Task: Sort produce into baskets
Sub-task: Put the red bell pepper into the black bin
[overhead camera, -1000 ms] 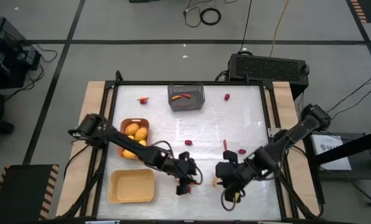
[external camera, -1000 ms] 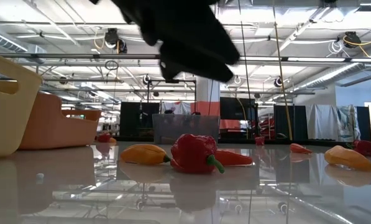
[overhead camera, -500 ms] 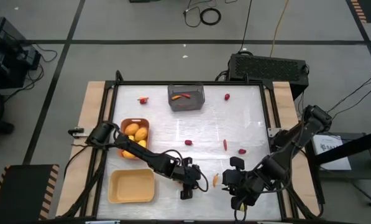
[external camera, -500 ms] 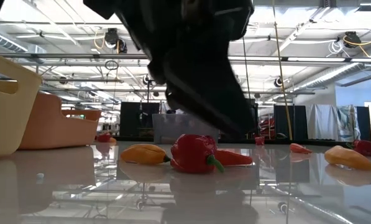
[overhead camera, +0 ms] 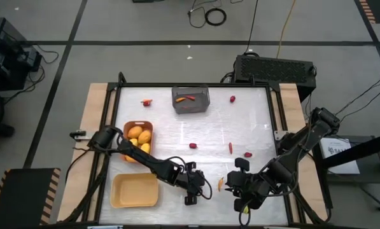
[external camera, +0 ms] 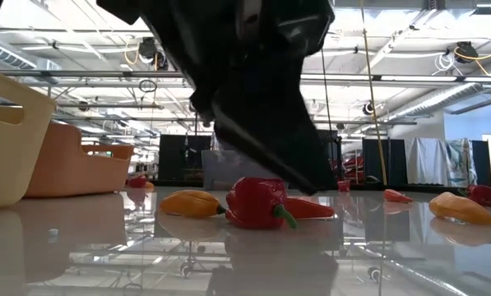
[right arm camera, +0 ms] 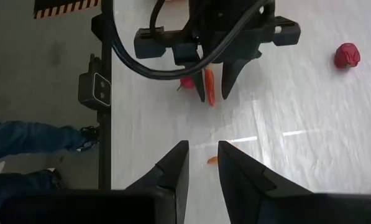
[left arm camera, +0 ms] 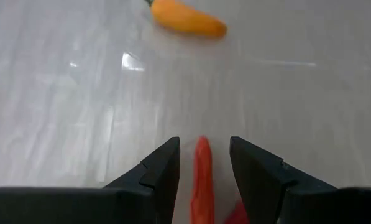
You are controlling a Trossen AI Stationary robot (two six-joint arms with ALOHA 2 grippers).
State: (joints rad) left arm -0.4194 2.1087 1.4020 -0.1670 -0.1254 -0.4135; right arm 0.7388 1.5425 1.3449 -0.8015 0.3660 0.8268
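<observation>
Overhead, you are looking down on a pale desk [overhead camera: 253, 108] with a dark arm reaching in from each side. At the far left sit two trays: an orange-brown tray [overhead camera: 127, 125] holding several yellow-orange fruits [overhead camera: 135, 133], and nearer the front edge an empty pale yellow tray [overhead camera: 135, 190]. Just right of that yellow tray, your left gripper [overhead camera: 191, 188] is low over the desk, its jaws part open with a thin orange-red stick [left arm camera: 202, 177] lying between them; the left wrist view shows clear gaps on both sides, so nothing is gripped yet. A red pepper [external camera: 257, 202] lies close beside it. Further right, a small orange piece [overhead camera: 220, 184] rests on the desk between the two arms. Your right gripper [overhead camera: 242, 191] hovers just beyond it, jaws narrow and holding nothing. At the back centre stands the grey bin [overhead camera: 190, 100], already holding a stick, with loose red pieces scattered around.

Likely risks from here: the stick is thin, so closing off-centre could roll it aside or nip the pepper with it. The two grippers are also near each other, so a careless swing could make them collide.
</observation>
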